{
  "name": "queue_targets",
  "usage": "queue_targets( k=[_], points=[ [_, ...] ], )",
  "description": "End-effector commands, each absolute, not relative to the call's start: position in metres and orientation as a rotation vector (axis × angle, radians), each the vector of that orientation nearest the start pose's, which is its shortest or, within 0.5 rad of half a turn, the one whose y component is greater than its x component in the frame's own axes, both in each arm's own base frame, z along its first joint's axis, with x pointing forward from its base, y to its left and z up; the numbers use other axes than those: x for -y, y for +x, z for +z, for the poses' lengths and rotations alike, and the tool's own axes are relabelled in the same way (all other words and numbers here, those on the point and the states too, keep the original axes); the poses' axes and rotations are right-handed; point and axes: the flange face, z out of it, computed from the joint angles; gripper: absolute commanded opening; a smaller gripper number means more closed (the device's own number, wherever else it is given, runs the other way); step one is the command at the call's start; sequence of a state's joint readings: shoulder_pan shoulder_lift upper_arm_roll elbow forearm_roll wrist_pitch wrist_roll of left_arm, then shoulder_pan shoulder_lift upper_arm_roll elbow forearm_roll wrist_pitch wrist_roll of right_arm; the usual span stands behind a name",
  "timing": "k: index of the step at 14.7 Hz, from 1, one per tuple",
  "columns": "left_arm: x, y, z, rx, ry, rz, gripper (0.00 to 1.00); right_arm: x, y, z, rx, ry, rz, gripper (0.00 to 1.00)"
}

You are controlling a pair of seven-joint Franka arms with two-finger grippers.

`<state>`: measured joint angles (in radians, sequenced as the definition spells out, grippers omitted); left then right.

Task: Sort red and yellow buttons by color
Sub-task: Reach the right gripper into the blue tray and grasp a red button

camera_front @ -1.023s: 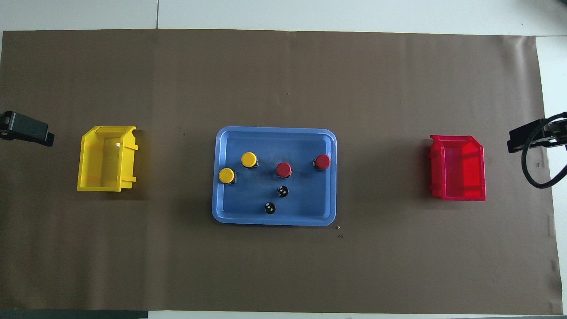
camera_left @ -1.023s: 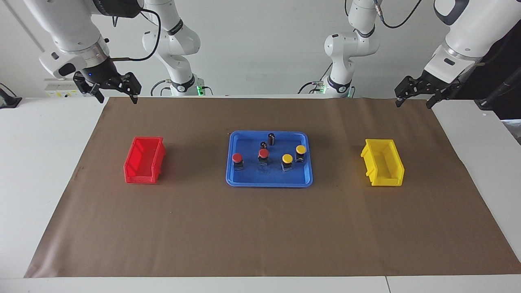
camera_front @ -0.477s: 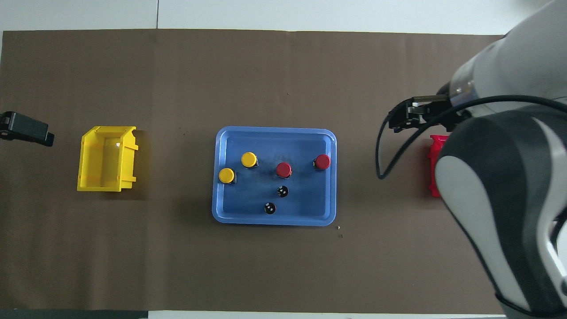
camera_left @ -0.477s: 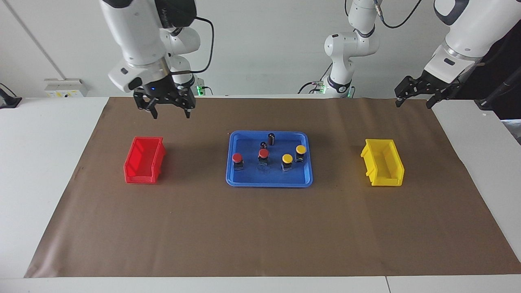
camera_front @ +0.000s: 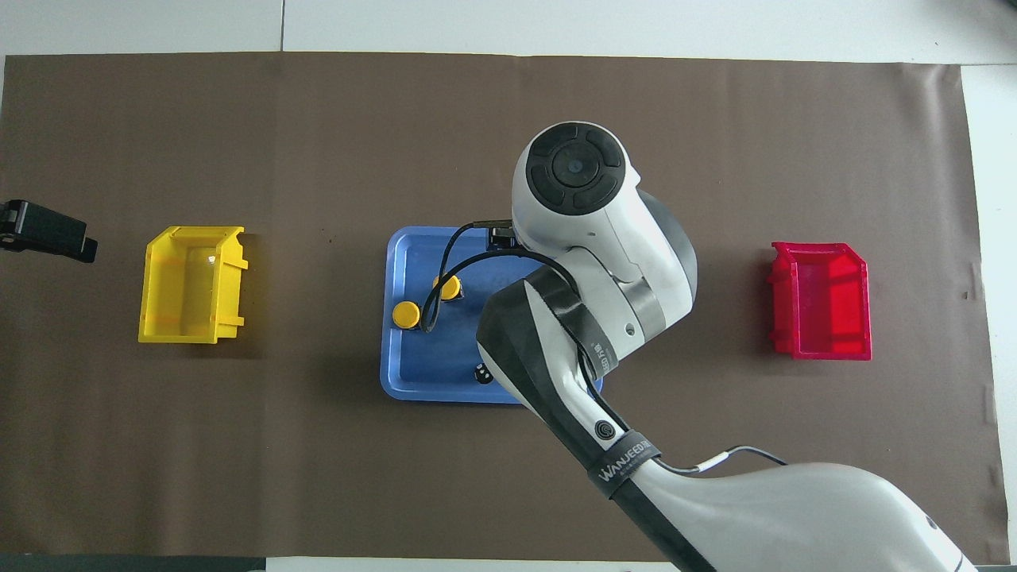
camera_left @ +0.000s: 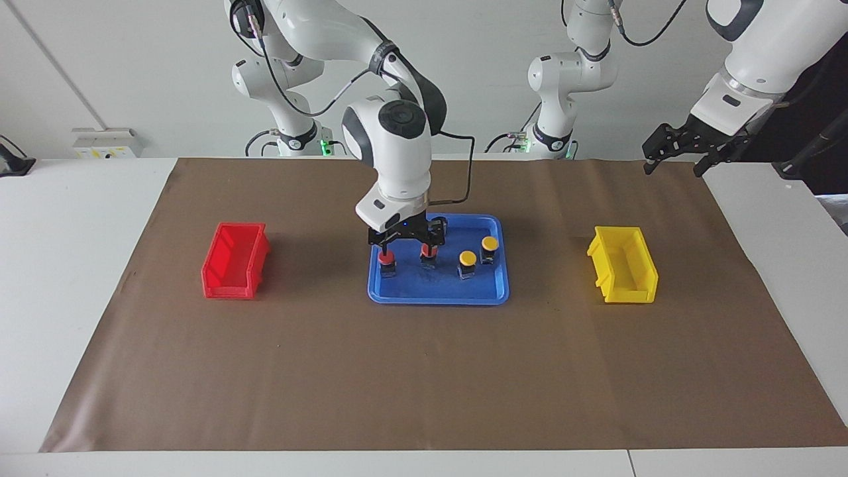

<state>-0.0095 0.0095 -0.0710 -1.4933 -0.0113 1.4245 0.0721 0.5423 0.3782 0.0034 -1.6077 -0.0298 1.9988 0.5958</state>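
Two red buttons (camera_left: pixel 386 258) (camera_left: pixel 428 252) and two yellow buttons (camera_left: pixel 468 258) (camera_left: pixel 489 244) stand upright in the blue tray (camera_left: pixel 437 293) at mid-table. My right gripper (camera_left: pixel 405 246) is open and well above the tray, fingertips high over the red buttons, holding nothing. In the overhead view the right arm hides both red buttons; the yellow buttons (camera_front: pixel 406 314) (camera_front: pixel 447 287) show beside it. My left gripper (camera_left: pixel 670 171) waits open and raised over the table's left-arm end.
A red bin (camera_left: pixel 235 260) sits toward the right arm's end and a yellow bin (camera_left: pixel 623 265) toward the left arm's end, both level with the tray. A dark capless cylinder (camera_front: pixel 482 373) stands in the tray nearer the robots.
My right arm has swung from its end of the table, past the red bin, and come down over the red buttons in the tray. The left arm and the buttons have not moved.
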Motion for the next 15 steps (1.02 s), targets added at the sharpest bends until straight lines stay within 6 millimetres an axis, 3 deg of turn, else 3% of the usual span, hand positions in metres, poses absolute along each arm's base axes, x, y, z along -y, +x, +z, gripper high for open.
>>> queue_targets(
  k=[1, 4, 5, 7, 15],
  points=[
    [0.042, 0.531, 0.645, -0.258, -3.14, 0.131, 1.0, -0.314, 0.553, 0.407, -0.047, -3.162, -0.055, 1.0],
    [0.042, 0.531, 0.645, -0.258, -3.14, 0.131, 1.0, -0.29, 0.559, 0.397, -0.044, -3.165, -0.043, 0.98],
    [0.043, 0.531, 0.645, -0.26, -3.139, 0.131, 1.0, -0.286, 0.551, 0.386, -0.045, -3.155, -0.065, 0.94],
    [0.042, 0.531, 0.645, -0.258, -3.14, 0.131, 1.0, -0.288, 0.533, 0.367, -0.034, -3.146, -0.077, 0.89],
    [0.042, 0.531, 0.645, -0.258, -3.14, 0.131, 1.0, -0.293, 0.516, 0.351, 0.01, -3.131, -0.092, 0.7]
  ],
)
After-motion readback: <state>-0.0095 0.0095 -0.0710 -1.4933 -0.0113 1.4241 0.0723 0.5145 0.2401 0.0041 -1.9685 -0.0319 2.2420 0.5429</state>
